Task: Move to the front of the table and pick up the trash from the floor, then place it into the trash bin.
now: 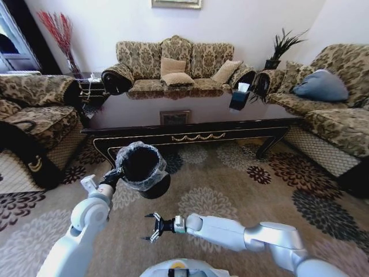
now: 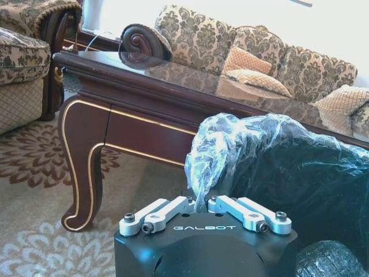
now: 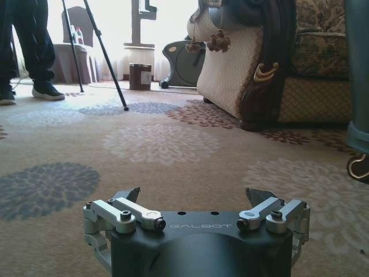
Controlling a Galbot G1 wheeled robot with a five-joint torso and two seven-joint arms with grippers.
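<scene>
While my left gripper (image 2: 207,203) pinches the trash bin (image 1: 142,166) by its bag-lined rim before the table (image 1: 190,128), I'd hold it level, right gripper (image 1: 154,226) spread empty above the carpet (image 1: 230,190).

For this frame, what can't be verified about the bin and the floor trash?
- Trash bin contents: the dark interior in the head view and the crinkled bag in the left wrist view hide them.
- Left gripper: shut on the bin's bag rim.
- Right gripper: open; the carpet ahead shows no discernible litter.
</scene>
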